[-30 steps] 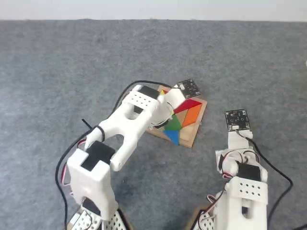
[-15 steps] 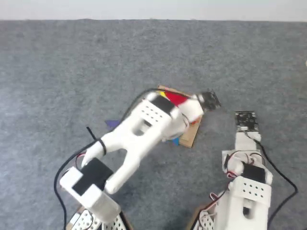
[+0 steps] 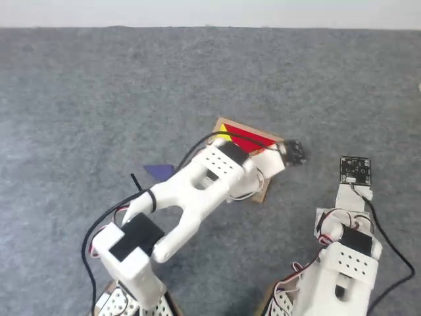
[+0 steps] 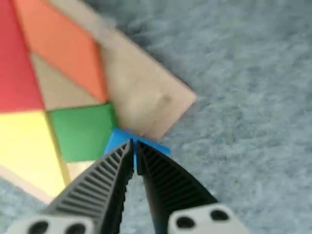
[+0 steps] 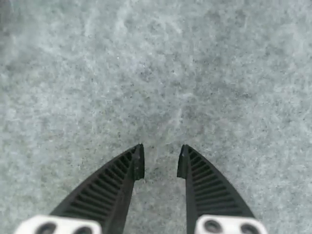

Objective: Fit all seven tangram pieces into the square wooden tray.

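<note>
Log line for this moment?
left pincer shut, tips at blue piece, wooden tray edge | right pincer open over carpet | purple piece on carpet, outside tray

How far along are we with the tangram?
Done: red piece, orange piece, yellow piece and green piece lie in the tray. In hand: left gripper, shut, over the blue piece at the tray's edge. Left: purple piece on the carpet.

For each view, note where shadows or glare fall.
High view: even light, a soft shadow under the left arm beside the tray. Left wrist view: no glare on the pieces. Right wrist view: carpet evenly lit, slightly darker near the right gripper.
</note>
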Controlling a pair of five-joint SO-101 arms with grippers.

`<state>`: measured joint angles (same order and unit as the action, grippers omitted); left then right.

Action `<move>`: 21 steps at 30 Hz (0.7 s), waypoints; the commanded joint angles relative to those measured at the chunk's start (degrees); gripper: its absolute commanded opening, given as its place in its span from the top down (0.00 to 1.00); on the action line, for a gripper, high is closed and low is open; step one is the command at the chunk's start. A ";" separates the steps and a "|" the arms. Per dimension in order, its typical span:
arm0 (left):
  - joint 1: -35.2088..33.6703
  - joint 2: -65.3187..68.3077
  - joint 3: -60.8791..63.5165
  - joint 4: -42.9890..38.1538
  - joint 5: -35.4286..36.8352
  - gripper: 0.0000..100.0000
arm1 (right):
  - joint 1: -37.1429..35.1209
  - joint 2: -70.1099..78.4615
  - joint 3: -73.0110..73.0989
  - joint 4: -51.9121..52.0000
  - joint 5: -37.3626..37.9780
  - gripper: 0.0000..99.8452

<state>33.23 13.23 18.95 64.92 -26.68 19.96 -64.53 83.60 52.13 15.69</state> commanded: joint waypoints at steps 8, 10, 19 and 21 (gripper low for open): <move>-5.89 0.53 -1.71 -0.35 -1.76 0.98 | -0.75 -1.10 -3.69 -0.92 0.18 0.87; -5.63 0.53 -1.71 -0.62 -1.76 0.98 | -0.75 -1.10 -3.69 -0.92 0.18 0.87; -8.00 2.29 -3.65 -0.44 -1.76 0.98 | -0.75 -1.01 -3.60 -0.92 0.26 0.87; -7.91 2.20 -3.56 -0.26 -1.58 0.98 | -0.75 -1.01 -3.60 -0.92 0.26 0.87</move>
<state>25.49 15.34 16.22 64.92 -27.56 19.78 -64.53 83.60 52.13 15.69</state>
